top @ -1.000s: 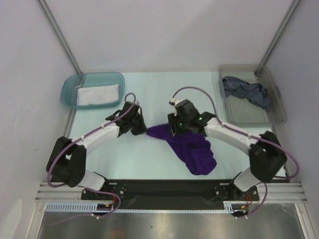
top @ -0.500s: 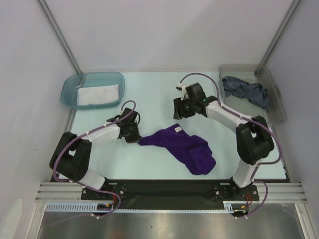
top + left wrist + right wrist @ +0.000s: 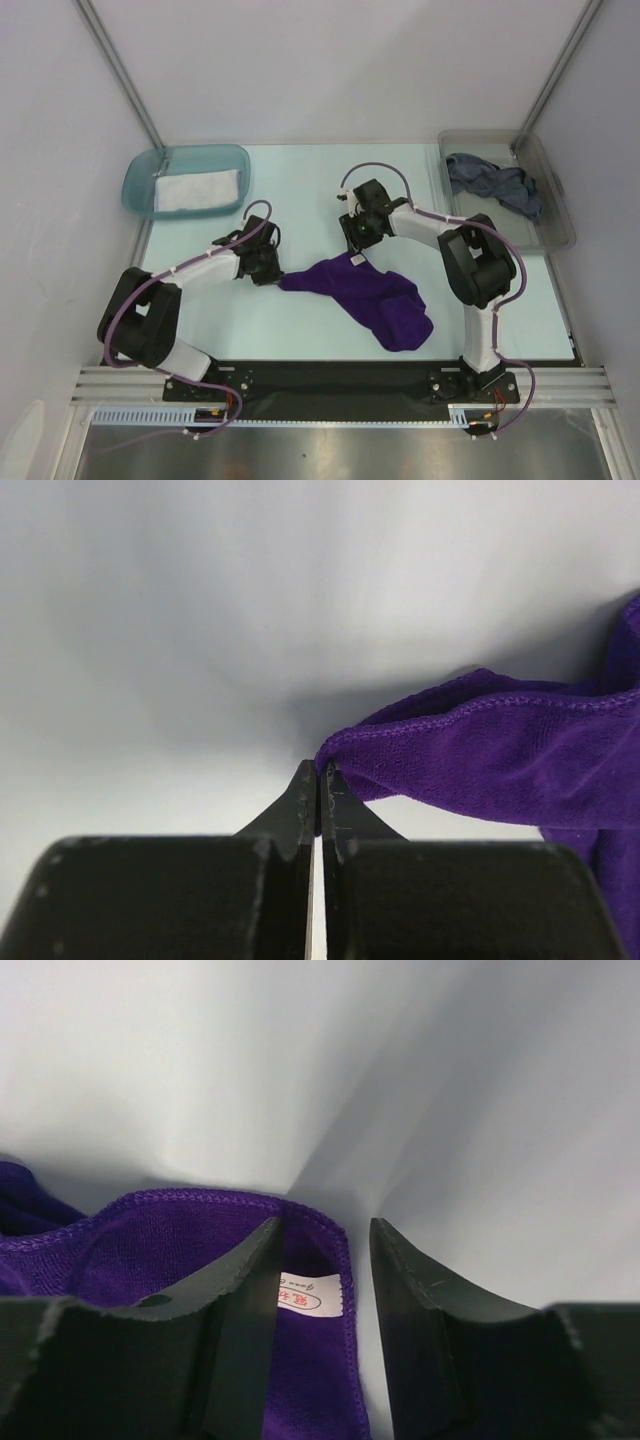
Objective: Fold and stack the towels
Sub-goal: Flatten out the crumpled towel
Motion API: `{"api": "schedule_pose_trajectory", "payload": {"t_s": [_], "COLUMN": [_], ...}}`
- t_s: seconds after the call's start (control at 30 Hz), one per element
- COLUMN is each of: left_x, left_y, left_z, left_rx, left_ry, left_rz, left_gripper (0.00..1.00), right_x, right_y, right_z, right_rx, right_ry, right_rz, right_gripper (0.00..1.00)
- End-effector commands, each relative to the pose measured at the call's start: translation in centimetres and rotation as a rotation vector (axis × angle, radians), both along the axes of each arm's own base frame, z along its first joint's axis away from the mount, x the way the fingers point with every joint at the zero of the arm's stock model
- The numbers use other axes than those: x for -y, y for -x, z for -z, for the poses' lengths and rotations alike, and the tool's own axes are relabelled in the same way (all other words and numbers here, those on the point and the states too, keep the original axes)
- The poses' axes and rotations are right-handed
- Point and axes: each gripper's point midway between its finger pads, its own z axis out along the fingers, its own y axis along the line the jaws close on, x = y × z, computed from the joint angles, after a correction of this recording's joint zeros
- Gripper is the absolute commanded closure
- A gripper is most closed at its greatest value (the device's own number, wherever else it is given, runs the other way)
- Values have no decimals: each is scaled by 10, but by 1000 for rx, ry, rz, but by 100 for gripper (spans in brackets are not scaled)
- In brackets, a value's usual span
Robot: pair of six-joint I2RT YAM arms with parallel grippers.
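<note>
Purple towel (image 3: 375, 300): lies crumpled on the pale table (image 3: 300, 180), its bulk bunched toward the arm bases, with 1 corner drawn out to the left and 1 corner pointing to the far side.
Left gripper (image 3: 270, 272): sits at the purple towel's left corner. In the left wrist view its 2 fingers (image 3: 300, 805) are pressed together, pinching the hemmed tip of the purple towel (image 3: 500, 750).
Right gripper (image 3: 358, 240): hangs at the purple towel's far corner. In the right wrist view the fingers (image 3: 240, 1290) stand spread around that corner of the purple towel (image 3: 150, 1250); 1 finger lies over the cloth, the other is just beside the hem over bare table. It holds nothing.
Label (image 3: 300, 1295): a small white tag with red print, sewn at the purple towel's far corner and showing between the spread fingers.
Teal tray (image 3: 140, 175): well apart from the purple towel, to its far left, holding 1 folded white towel (image 3: 198, 190).
Clear bin (image 3: 560, 215): well apart from the purple towel, to its far right, holding 1 rumpled grey-blue towel (image 3: 495, 180).
</note>
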Motion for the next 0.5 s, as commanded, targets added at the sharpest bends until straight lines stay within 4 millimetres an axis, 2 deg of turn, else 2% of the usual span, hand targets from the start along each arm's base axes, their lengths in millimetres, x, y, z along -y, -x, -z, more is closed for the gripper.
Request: {"api": "schedule_pose_trajectory", "payload": {"t_s": [0.0,0.13,0.27,0.37,0.47], "left_x": [6,6,7,7,10], "left_y": [-13,-12,-13,-13,-16], "left_z": [-19,-20,-18,-19,-22], "left_rx": [79,80,75,78,95], "left_ry": [35,36,36,37,52], "left_rz": [23,24,28,28,32], "left_gripper": [99,100,100,100,100], "right_x": [0,8,6,5,5], "right_y": [0,15,22,22,18], "right_z": [4,9,7,12,14], "right_rx": [26,-16,-25,-35,-36], "right_ry": [44,52,37,38,31], "right_rz": [-14,-10,-30,-35,-23], "right_gripper": [55,57,60,68,87]}}
